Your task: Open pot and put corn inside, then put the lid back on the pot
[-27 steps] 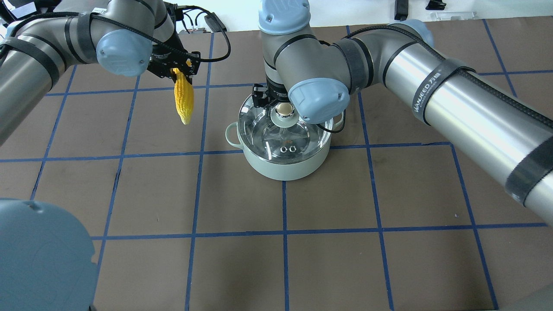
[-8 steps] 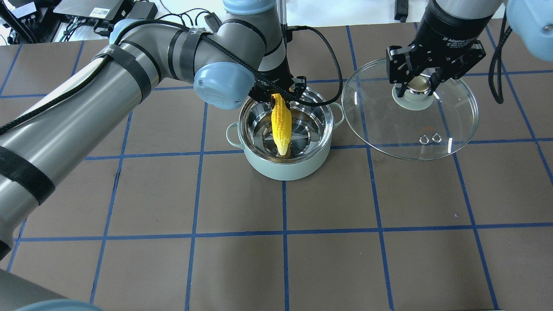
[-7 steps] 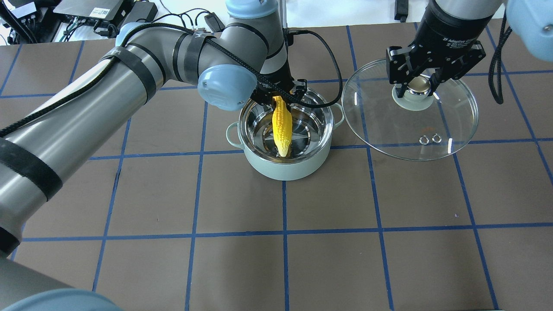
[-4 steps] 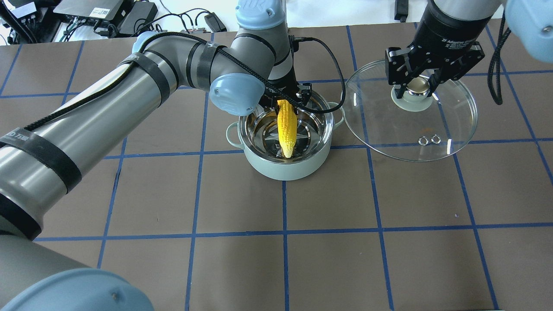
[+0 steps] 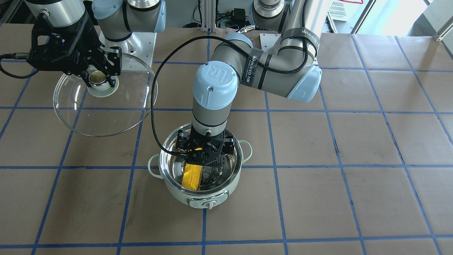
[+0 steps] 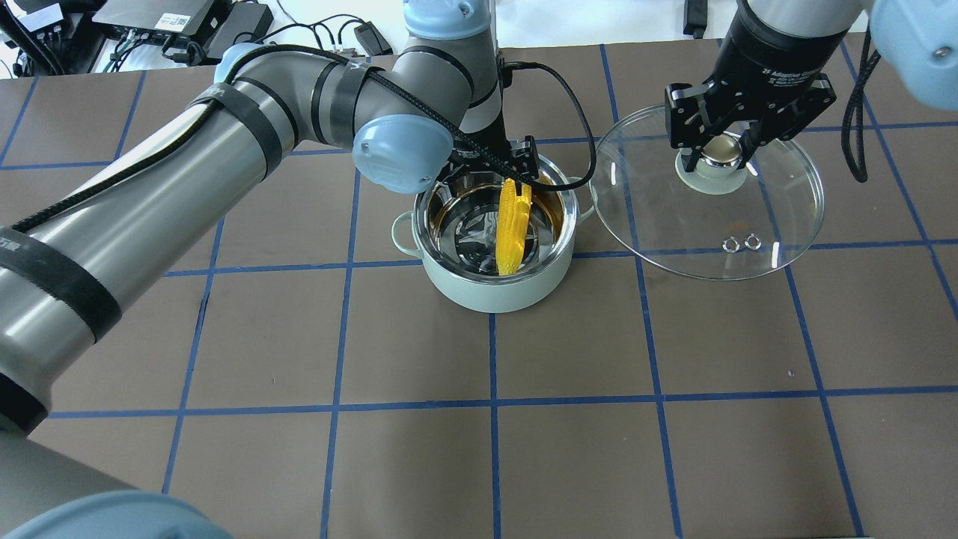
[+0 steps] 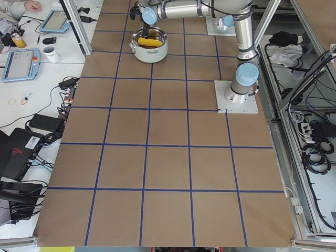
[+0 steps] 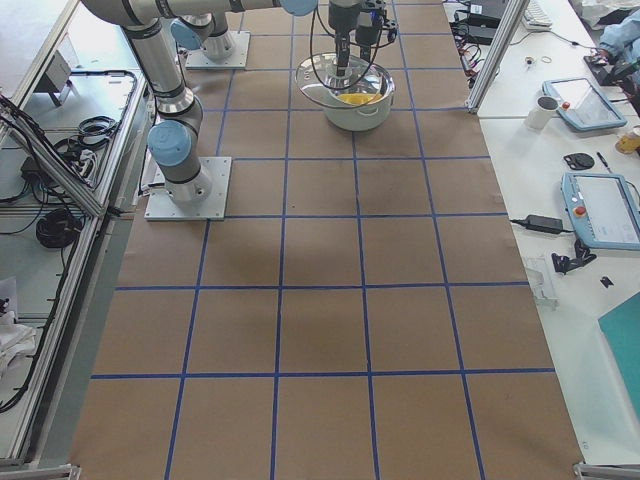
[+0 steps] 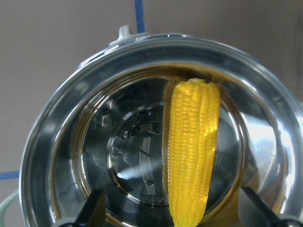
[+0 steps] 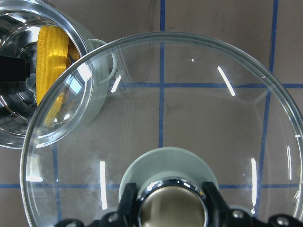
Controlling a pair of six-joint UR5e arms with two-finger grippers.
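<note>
The mint-green pot (image 6: 490, 296) stands lidless mid-table; it also shows in the front view (image 5: 177, 193). The yellow corn (image 6: 512, 228) lies inside it, slanted, pointed tip toward the robot. In the left wrist view the corn (image 9: 191, 142) rests on the steel bottom between my spread fingers (image 9: 94, 210), touching neither. My left gripper (image 6: 494, 161) is open, just over the pot's far rim. My right gripper (image 6: 722, 150) is shut on the knob of the glass lid (image 6: 711, 239), held in the air to the pot's right, also seen in the right wrist view (image 10: 189, 118).
Brown table mat with blue grid lines (image 6: 494, 404). Cables and black boxes (image 6: 187, 19) lie beyond the table's far edge. The arm bases (image 5: 124, 39) stand at the robot's side. Side tables with tablets and a mug (image 7: 52, 52) flank the far side.
My left gripper has opened and let go of the corn, which dropped lower into the pot and shifted slightly right. The right gripper still holds the lid in about the same place.
</note>
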